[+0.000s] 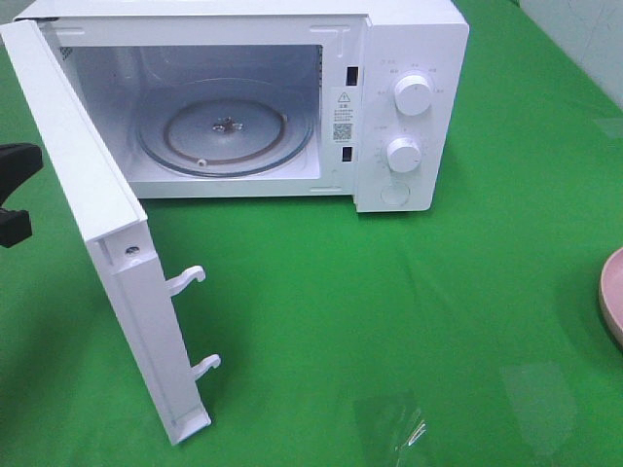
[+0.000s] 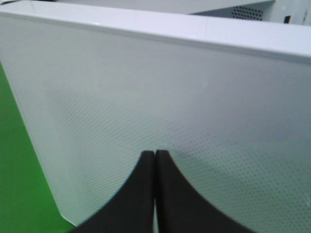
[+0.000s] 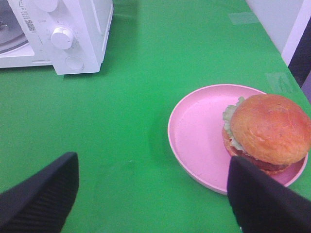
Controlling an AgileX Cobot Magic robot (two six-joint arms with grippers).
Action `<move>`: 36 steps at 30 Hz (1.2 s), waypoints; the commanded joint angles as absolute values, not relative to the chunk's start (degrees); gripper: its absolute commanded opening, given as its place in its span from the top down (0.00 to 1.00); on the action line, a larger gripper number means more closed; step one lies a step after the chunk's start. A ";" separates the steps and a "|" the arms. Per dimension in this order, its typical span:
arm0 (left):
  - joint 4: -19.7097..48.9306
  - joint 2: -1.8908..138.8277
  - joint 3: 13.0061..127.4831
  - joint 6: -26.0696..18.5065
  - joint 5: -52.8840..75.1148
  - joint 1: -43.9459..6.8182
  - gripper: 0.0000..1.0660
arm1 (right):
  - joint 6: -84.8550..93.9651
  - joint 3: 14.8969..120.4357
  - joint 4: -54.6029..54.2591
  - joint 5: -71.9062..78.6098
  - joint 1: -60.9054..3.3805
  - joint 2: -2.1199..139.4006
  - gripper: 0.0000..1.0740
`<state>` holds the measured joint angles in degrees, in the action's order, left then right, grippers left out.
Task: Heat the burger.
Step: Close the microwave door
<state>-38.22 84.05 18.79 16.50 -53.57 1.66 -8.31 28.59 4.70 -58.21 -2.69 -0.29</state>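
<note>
Left hand point(image 2: 154, 194) closed on nothing beside the microwave door; right hand point(image 3: 150, 194) spread open above the table near the burger.

Green table point(image 1: 409, 321) carries a white microwave point(image 1: 409, 58), its door point(image 1: 97, 214) swung wide and the glass turntable point(image 1: 226, 126) bare inside. Black fingers point(image 2: 141, 194) of the left hand meet, just off the door's dotted panel. At the table's right edge, the burger point(image 3: 266, 131) sits on a pink plate point(image 3: 199, 136), toward its far side, well apart from the microwave.

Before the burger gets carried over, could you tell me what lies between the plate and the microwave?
Only bare green cloth, in the right wrist view: nothing sits between the plate holding the burger and the microwave.
</note>
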 commanded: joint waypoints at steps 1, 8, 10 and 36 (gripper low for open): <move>-42.34 83.94 19.65 19.31 -52.77 1.66 1.00 | -7.73 28.48 4.76 -57.30 -2.23 -1.66 0.29; -43.14 83.94 21.49 21.14 -49.79 -0.63 1.00 | -7.73 28.48 4.76 -57.30 -2.23 -1.66 0.29; -42.97 85.66 22.80 21.14 -49.85 -3.55 1.00 | -7.73 28.48 4.76 -57.30 -2.23 -1.66 0.29; -25.15 100.27 37.01 17.93 -49.33 -19.31 1.00 | -7.73 28.48 4.76 -57.30 -2.23 -1.66 0.29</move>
<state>-26.70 99.69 35.81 18.16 -49.27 -18.45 -8.31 28.59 4.70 -58.21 -2.69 -0.29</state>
